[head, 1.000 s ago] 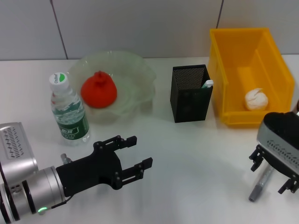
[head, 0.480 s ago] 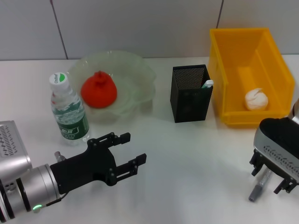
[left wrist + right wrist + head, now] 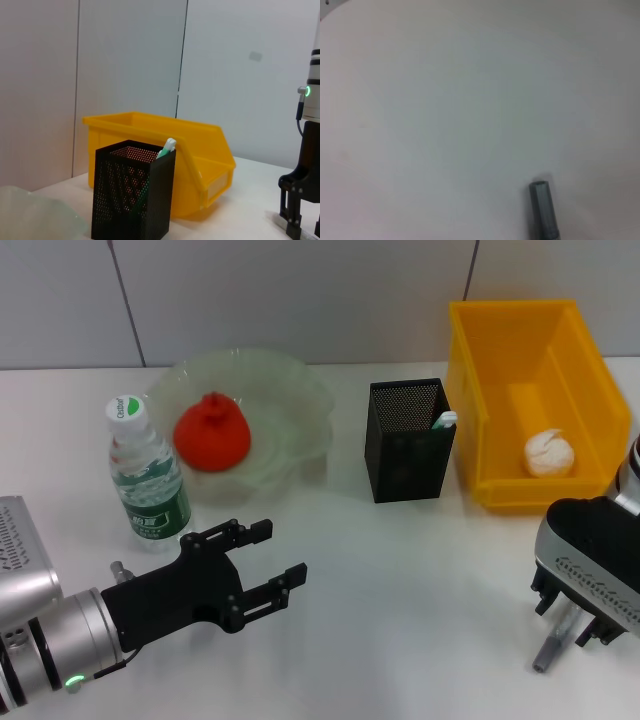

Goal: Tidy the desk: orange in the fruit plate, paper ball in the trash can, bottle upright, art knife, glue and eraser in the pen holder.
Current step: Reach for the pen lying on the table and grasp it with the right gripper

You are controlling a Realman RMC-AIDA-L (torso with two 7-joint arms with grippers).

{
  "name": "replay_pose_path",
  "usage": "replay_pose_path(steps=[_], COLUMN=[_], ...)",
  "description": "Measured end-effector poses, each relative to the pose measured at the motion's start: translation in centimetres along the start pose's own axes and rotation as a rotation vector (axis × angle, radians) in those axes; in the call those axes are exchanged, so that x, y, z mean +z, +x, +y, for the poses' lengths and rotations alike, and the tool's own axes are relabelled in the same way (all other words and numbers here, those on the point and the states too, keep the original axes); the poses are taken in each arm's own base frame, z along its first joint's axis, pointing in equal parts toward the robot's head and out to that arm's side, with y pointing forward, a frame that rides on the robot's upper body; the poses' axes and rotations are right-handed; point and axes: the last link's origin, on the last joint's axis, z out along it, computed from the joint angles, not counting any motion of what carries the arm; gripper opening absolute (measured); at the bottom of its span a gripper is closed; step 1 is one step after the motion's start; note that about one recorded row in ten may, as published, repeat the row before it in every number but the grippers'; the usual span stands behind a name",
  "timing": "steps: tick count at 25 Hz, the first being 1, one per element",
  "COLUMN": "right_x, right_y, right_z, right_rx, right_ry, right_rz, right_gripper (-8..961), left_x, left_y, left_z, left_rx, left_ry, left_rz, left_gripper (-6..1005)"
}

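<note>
Now my right gripper (image 3: 570, 612) straddles the grey art knife (image 3: 552, 642), fingers apart; my left gripper (image 3: 262, 560) hovers open beside the bottle (image 3: 148, 480).

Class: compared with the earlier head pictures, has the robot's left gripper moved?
Yes. The left gripper has drawn back toward the robot's left, closer to the upright bottle, which stayed put.

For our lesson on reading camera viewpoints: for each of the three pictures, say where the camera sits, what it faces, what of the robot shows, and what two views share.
Head view: on the head, looking down at the desk; left gripper and right gripper show.
Left wrist view: low, facing across the desk at the pen holder and trash can; the other arm's gripper shows.
Right wrist view: looking down at the grey knife; no robot parts.
Shared: head and left wrist views both show the pen holder.
</note>
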Motion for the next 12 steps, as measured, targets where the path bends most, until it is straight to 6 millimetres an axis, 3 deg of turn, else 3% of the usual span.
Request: replay_pose_path(steps=[12], right_x=[0.23], right_y=[-0.02], right_z=[-0.12], right_rx=[-0.028], right_ry=[-0.002], right_rz=[0.003], right_gripper=[483], left_x=[-0.1], left_y=[0.1], left_z=[-0.21], left_rx=[0.003], left_ry=[0.01], left_rz=[0.006], left_gripper=[691])
